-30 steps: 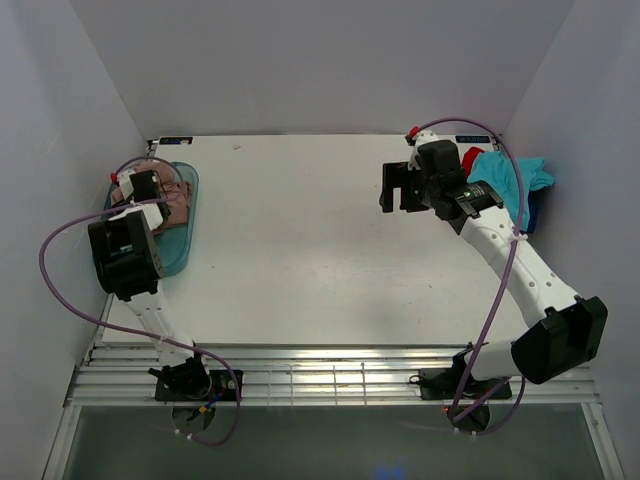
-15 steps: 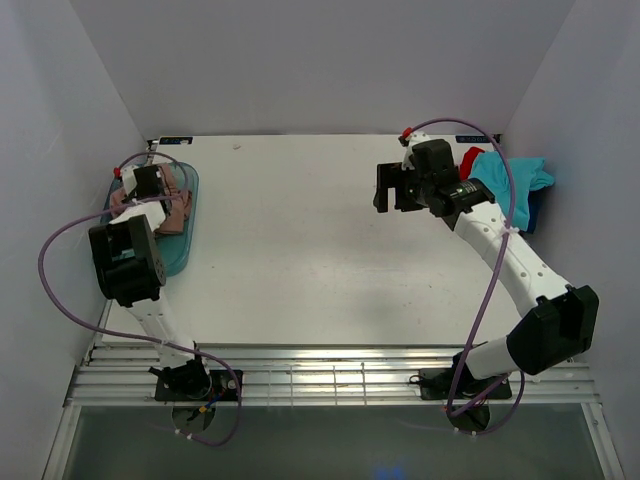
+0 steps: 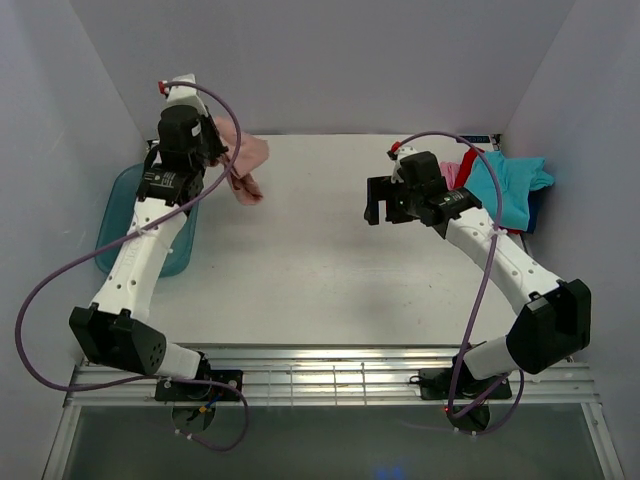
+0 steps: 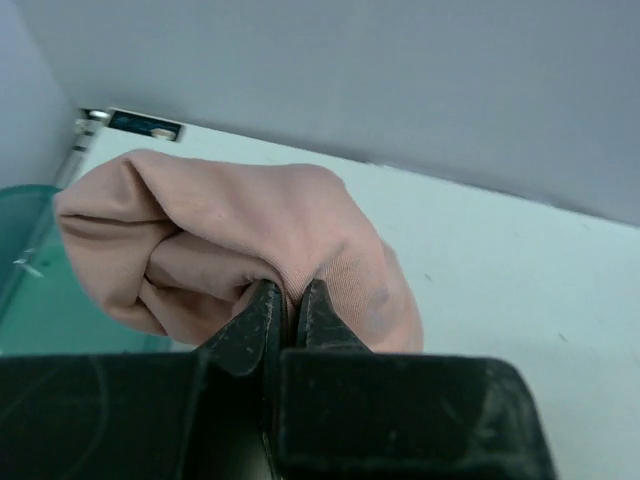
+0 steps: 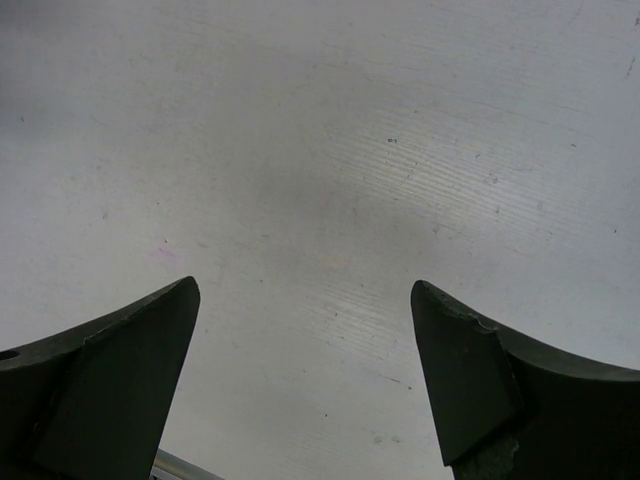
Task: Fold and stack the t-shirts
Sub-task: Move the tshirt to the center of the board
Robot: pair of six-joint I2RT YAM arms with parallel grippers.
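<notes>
Left pincer (image 4: 286, 300), down in the tray (image 3: 112, 222) a moment ago, is now holding the dusty-pink t-shirt (image 3: 247, 160) aloft over the far-left worktop (image 3: 310, 270); right pincer (image 5: 303, 290), gaping wide, is edging left

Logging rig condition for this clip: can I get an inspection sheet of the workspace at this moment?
Surface: white table, faint scuffs.
Job's things: pink tee bunched in the left gripper, over the back-left corner; pile of unfolded tees at back right, turquoise on top.
Clutter: teal tray at the left edge.
Grippers: left gripper shut on the pink tee; right gripper open over the table, holding nothing.
Cables: a purple cable loops off each arm; no snag seen.
Surroundings: white walls on three sides; slatted rail at the near edge.
</notes>
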